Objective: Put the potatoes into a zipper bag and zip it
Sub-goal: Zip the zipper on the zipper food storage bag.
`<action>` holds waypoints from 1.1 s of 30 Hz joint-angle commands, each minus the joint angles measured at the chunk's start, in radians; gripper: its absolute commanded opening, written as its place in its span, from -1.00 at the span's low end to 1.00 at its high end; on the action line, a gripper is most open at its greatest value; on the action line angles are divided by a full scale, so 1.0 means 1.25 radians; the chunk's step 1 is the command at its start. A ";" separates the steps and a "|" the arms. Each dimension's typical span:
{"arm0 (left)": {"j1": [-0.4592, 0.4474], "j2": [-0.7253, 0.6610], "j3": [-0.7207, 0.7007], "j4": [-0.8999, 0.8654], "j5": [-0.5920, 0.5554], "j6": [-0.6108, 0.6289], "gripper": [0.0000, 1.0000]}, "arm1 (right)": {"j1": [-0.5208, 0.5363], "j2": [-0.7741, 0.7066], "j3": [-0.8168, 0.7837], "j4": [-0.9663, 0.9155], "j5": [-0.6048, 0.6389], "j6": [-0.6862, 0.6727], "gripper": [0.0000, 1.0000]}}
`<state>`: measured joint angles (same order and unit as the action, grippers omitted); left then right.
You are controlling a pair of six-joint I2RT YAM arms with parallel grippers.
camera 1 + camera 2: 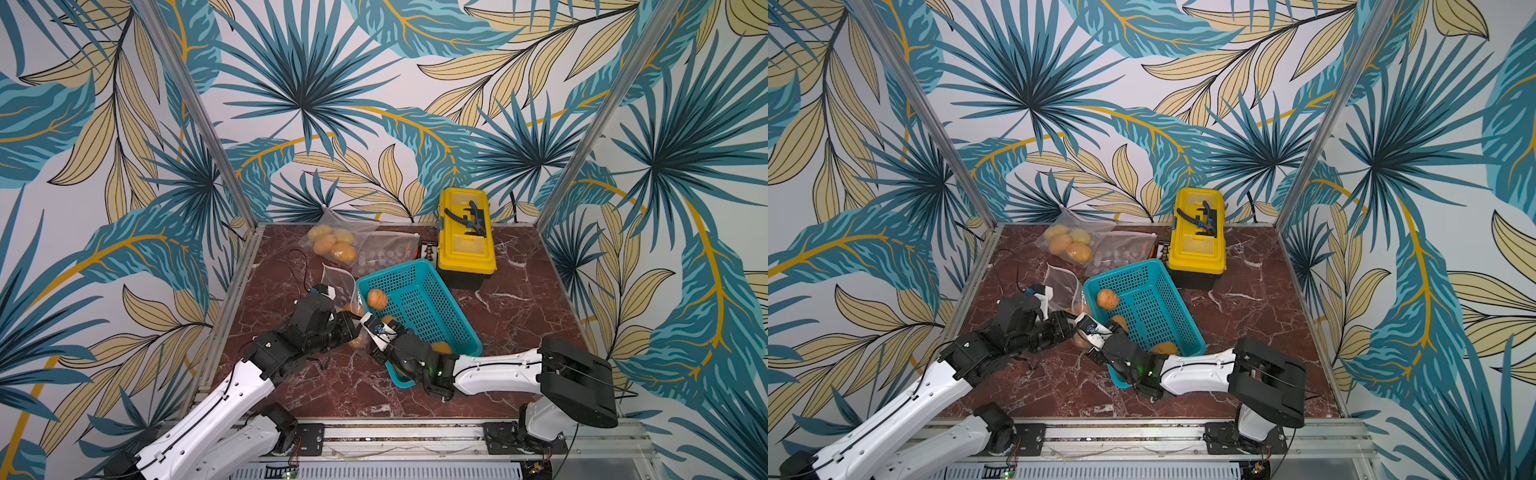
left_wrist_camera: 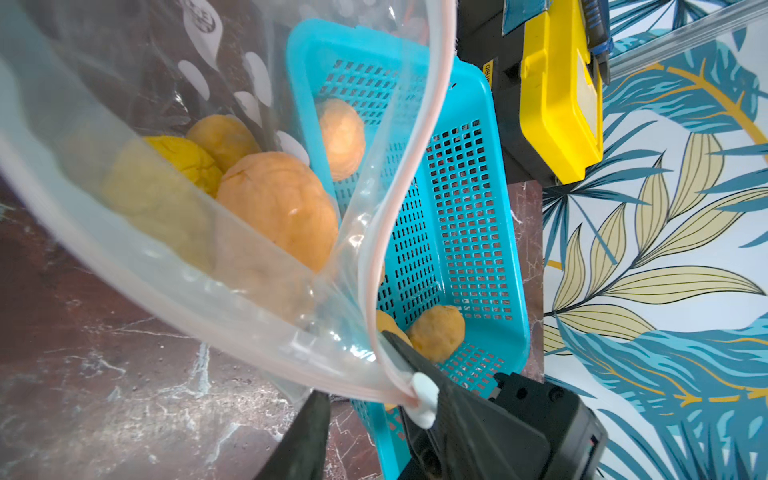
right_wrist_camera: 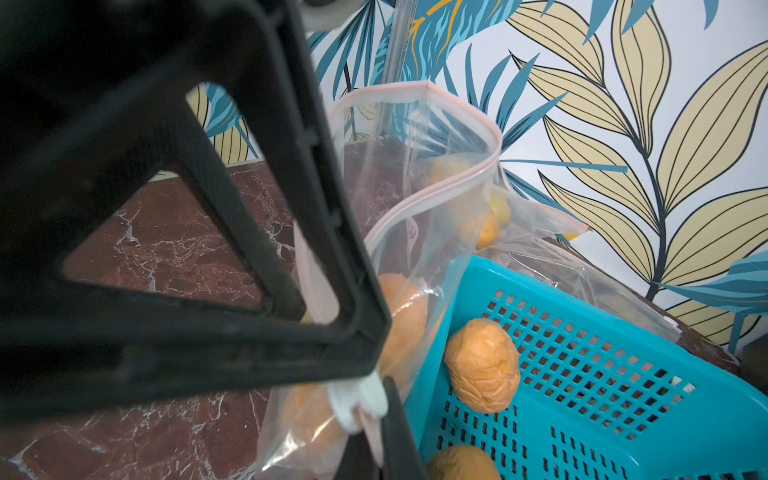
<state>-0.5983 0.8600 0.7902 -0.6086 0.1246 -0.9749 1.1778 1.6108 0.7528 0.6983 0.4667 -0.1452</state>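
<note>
Open marble table lies to the right and front; we see the teal basket slanting mid-table, a yellow toolbox at the back wall. The zipper bag, against the basket, holds potatoes; more sit in the basket. Only the wrist views show the white slider, pinched in the closed right gripper. We cannot tell how wide the left gripper stands.

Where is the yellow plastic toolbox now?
In both top views, the yellow plastic toolbox stands back-right, just behind the teal perforated basket.
</note>
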 commanded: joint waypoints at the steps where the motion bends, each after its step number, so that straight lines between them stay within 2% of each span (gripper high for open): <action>1: 0.004 0.004 0.010 0.017 0.022 0.010 -0.21 | 0.001 0.016 0.024 0.012 -0.002 0.008 -1.00; 3: 0.004 0.013 0.013 0.016 0.024 0.014 -0.16 | 0.001 0.018 0.030 0.006 -0.008 0.008 -1.00; 5: 0.004 0.020 0.017 0.017 0.023 0.014 0.09 | 0.000 0.020 0.033 0.006 -0.013 0.012 -1.00; 8: 0.004 0.026 0.020 0.017 0.023 0.017 0.14 | 0.000 0.021 0.035 0.007 -0.019 0.013 -1.00; 12: 0.003 0.028 0.022 0.017 0.024 0.018 -0.22 | 0.000 0.021 0.035 0.008 -0.019 0.015 -1.00; 22: 0.004 0.029 0.020 0.017 0.018 0.015 -0.65 | 0.002 0.024 0.037 0.009 -0.026 0.018 -1.00; 27: 0.004 0.032 0.020 0.017 -0.006 0.014 -0.77 | 0.001 0.018 0.029 0.015 -0.056 0.017 -1.00; 33: 0.004 0.029 0.016 0.016 -0.081 0.004 -0.79 | 0.003 -0.017 -0.002 0.021 -0.111 0.033 -1.00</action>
<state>-0.6033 0.8959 0.7921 -0.5762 0.1497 -0.9733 1.1694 1.6363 0.7784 0.6895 0.3962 -0.1307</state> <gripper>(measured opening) 0.117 0.050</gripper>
